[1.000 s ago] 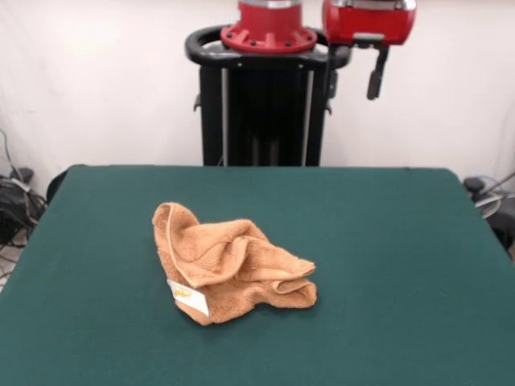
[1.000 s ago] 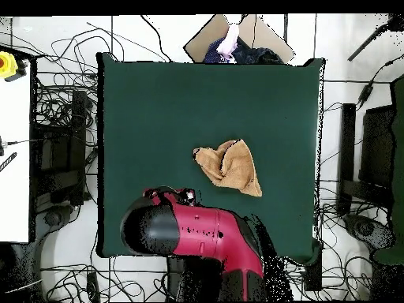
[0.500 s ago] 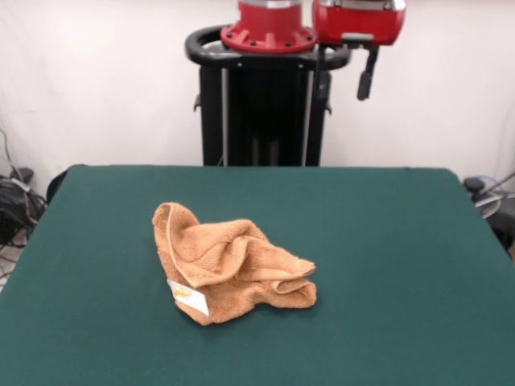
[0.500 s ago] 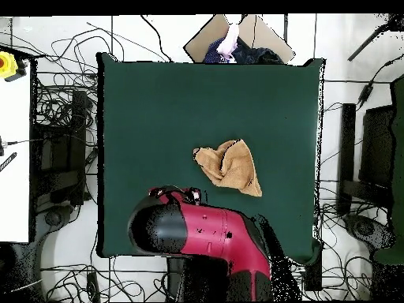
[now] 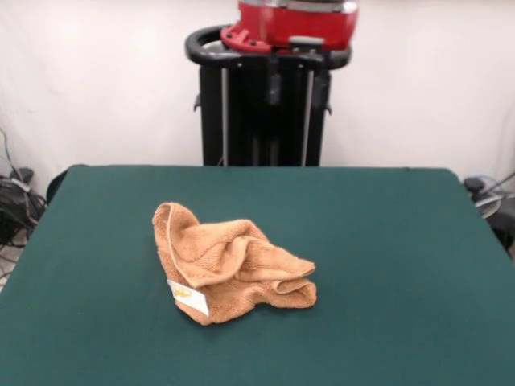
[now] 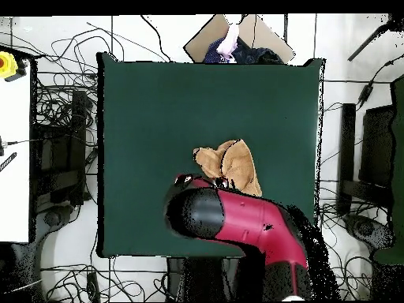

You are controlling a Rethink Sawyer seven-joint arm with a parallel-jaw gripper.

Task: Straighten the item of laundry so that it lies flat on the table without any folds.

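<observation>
The item of laundry [image 5: 229,265] is an orange-tan towel, crumpled in a heap with several folds near the middle of the green table [image 5: 386,241]. Its white label [image 5: 187,296] sticks out at the front left. In the overhead view the towel [image 6: 230,163] shows partly, with the red arm [image 6: 237,221] covering its lower edge. In the front view the arm's red head [image 5: 298,16] sits high at the top, and the gripper [image 5: 273,84] hangs dark against the black pedestal, well above and behind the towel. It is open.
A cardboard box with clothing [image 6: 237,39] stands past the table's far edge in the overhead view. Cables [image 6: 59,110] lie on the floor round the table. A white surface with a yellow object [image 6: 8,63] is at the left.
The arm has swung sideways: leftward in the front view to in front of the pedestal, rightward in the overhead view until it overlaps the towel's edge. The towel has not moved.
</observation>
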